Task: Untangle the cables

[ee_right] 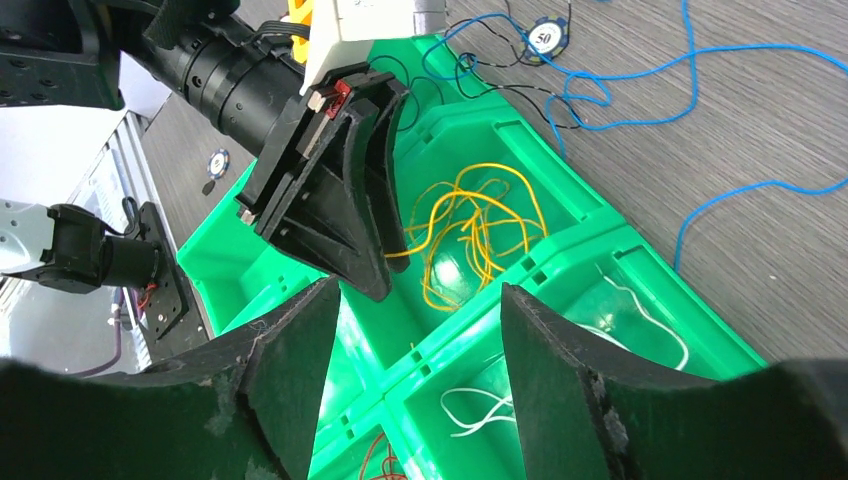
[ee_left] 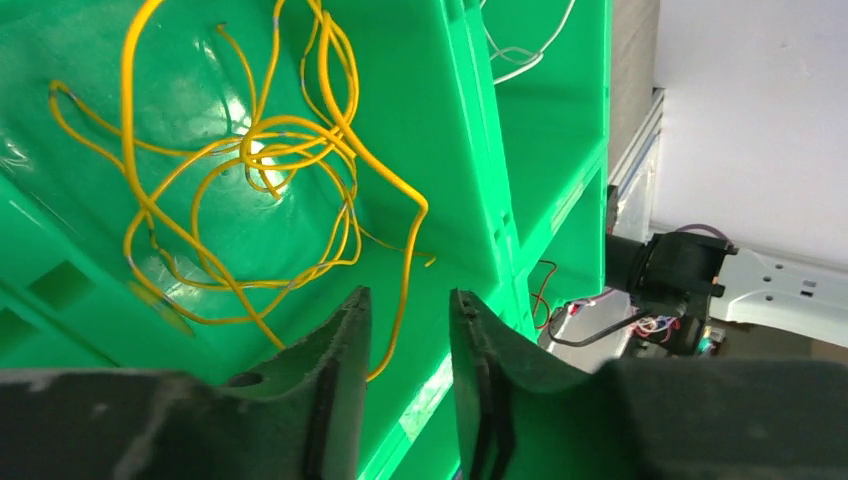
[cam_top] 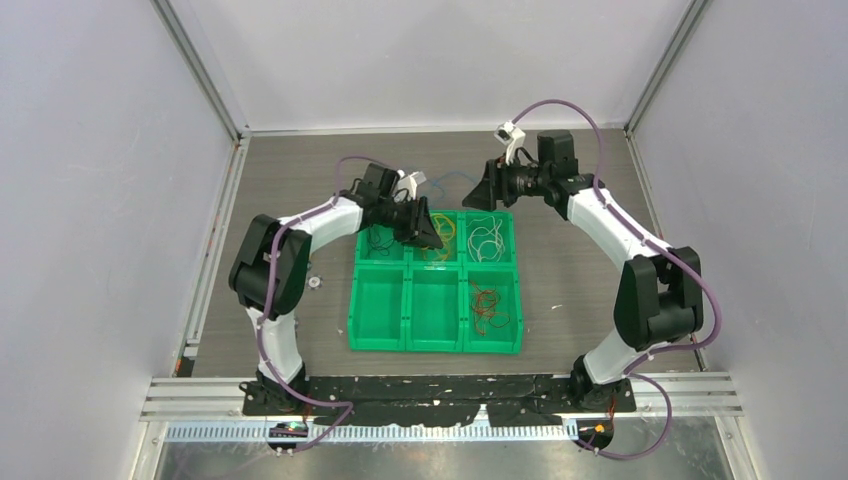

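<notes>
One disc (ee_right: pixel 548 37) reads "50", left tool (ee_left: pixel 408 300) ajar over yellow cables (ee_left: pixel 255 150), seemingly empty, right tool (ee_right: pixel 417 290) wide, empty

A green plastic six-compartment tray (cam_top: pixel 435 346) sits mid-desk (cam_top: pixel 580 280). In its back row, thin black wires (cam_top: pixel 380 240) lie in the left compartment, thin yellow wires (ee_left: pixel 255 150) in the middle one and thin white wires (cam_top: pixel 487 238) in the right one. Thin red wires (cam_top: pixel 489 305) lie in the front right compartment. A thin blue cable (ee_right: pixel 600 75) lies on the desk behind the tray. The left pincer (ee_left: pixel 408 300) hangs over the back middle compartment, and the right pincer (ee_right: pixel 420 290) is above the tray's back edge.
</notes>
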